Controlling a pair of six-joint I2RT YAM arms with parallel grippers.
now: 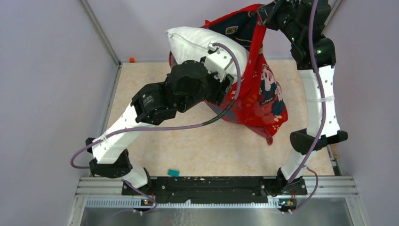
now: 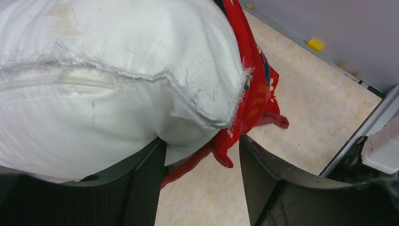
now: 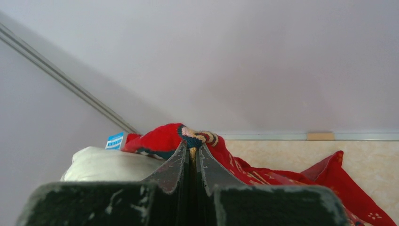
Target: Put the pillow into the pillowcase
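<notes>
Pillow [image 1: 197,42]: lying partly inside the pillowcase, white end sticking out toward 10 o'clock, long side running from 10 to 4 o'clock.
Pillowcase [image 1: 266,94]: hanging over the table [image 1: 211,150], mouth opening toward 10 o'clock.
Right tool [image 3: 190,148]: pinching the pillowcase rim, holding it high at 1 o'clock.
Left tool [image 2: 201,141]: spreading wide under the white end, gripping nothing; being nearer, it looks best for pushing toward 4 o'clock.
</notes>
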